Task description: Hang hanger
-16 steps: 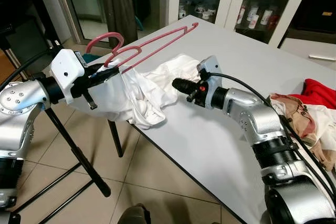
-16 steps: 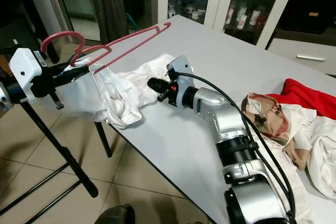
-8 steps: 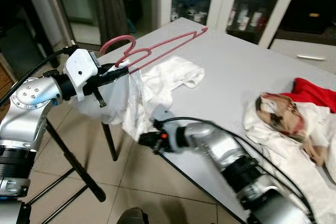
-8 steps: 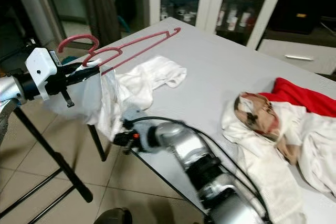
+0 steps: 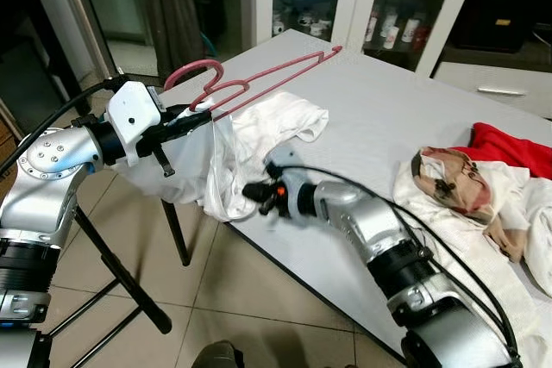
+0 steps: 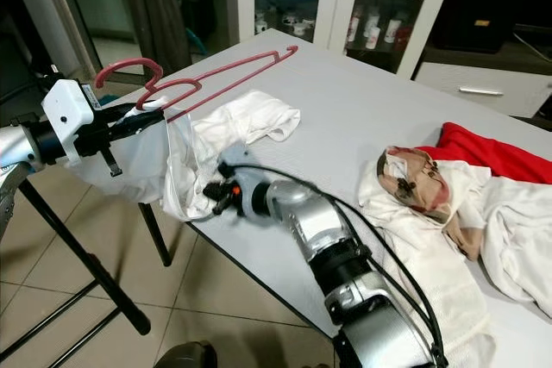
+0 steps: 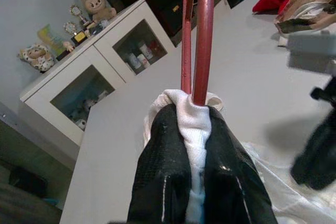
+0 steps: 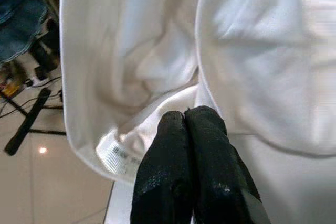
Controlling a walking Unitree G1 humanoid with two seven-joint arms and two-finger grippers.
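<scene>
Clamped tight, the left gripper (image 5: 185,121) pinches the hanger (image 5: 259,88) and a fold of the shirt (image 5: 233,148) together, out past the table's (image 5: 379,118) corner; the hanger runs toward 2 o'clock above the tabletop. The right gripper (image 5: 250,191), fingers pressed together on nothing, sits at the shirt's hem by the table edge. At 3 o'clock lies a clothes pile (image 5: 492,200).

Left wrist view: black fingers (image 7: 163,171) squeeze white cloth and the red bar (image 7: 202,35).

Right wrist view: closed fingertips (image 8: 184,124) touch the shirt's hem.

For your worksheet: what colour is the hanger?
Dusty pink-red hanger, clearest in the left eye view.
</scene>
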